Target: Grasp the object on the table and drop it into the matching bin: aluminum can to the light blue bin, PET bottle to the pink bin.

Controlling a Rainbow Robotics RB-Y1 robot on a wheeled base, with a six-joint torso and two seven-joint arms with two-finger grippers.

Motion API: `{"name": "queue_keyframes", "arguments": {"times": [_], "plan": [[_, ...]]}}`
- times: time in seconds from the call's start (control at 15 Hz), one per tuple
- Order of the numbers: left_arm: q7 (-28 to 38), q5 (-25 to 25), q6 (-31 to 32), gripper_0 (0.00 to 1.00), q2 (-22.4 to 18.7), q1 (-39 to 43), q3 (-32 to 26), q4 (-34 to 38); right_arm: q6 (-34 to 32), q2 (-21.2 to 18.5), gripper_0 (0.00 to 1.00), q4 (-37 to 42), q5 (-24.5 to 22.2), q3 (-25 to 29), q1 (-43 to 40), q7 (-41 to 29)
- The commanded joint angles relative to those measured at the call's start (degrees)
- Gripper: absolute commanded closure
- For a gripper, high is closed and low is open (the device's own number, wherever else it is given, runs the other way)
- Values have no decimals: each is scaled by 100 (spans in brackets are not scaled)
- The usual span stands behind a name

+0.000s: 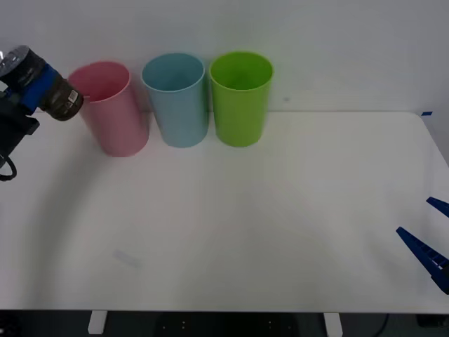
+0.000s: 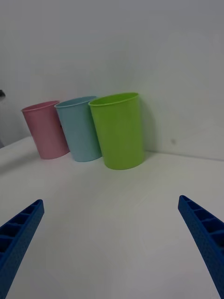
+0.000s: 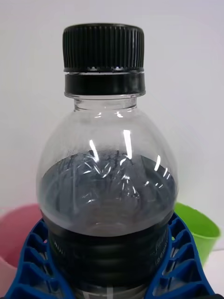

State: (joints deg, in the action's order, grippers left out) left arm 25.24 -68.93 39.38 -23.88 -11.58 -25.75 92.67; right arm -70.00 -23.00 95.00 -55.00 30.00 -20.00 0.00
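Handling note for the small clear plastic bottle with black screw cap and dark lower band (image 3: 107,187): clamped between the blue ribbed fingers (image 3: 37,261) of the left gripper (image 3: 109,275), jaws closed around the dark band low on the body. Carried aloft at the far left, just beside the rim of the tall pink plastic cup-shaped bin (image 1: 112,107), cap end up, base toward the bin. Not yet over the opening.

Judged light and thin-walled: likely to dent under hard squeeze, smooth and glossy on the clear shoulder, so prone to slip there. Best hold at the ribbed dark band, as gripped now; avoid the rounded shoulder and the narrow neck. Not fragile; a short drop into the bin should do no harm.

Adjacent containers on the large flat white tabletop (image 1: 245,225): tall light blue plastic cup-shaped bin (image 1: 175,98) next to the pink one, then a tall green plastic cup-shaped bin (image 1: 240,97).

Right gripper (image 2: 112,243) parked raised at the right table edge, jaws wide apart, holding nothing
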Motion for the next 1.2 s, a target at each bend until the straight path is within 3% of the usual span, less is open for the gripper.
{"name": "queue_keyframes", "arguments": {"times": [0.07,0.33,0.53,0.8,1.2], "plan": [[-107,-314,-185,99,-143,-583,9,-513,0,0,0,0,0,0,0,0],[-327,-1149,-229,99,-169,-1585,35,-1506,0,0,0,0,0,0,0,0],[-837,-1553,-273,99,-169,-2288,26,-2394,0,0,0,0,0,0,0,0],[-960,-2107,-510,99,-169,-2973,44,-3141,0,0,0,0,0,0,0,0],[-942,-2169,-677,99,-169,-3184,273,-3343,0,0,0,0,0,0,0,0]]}}
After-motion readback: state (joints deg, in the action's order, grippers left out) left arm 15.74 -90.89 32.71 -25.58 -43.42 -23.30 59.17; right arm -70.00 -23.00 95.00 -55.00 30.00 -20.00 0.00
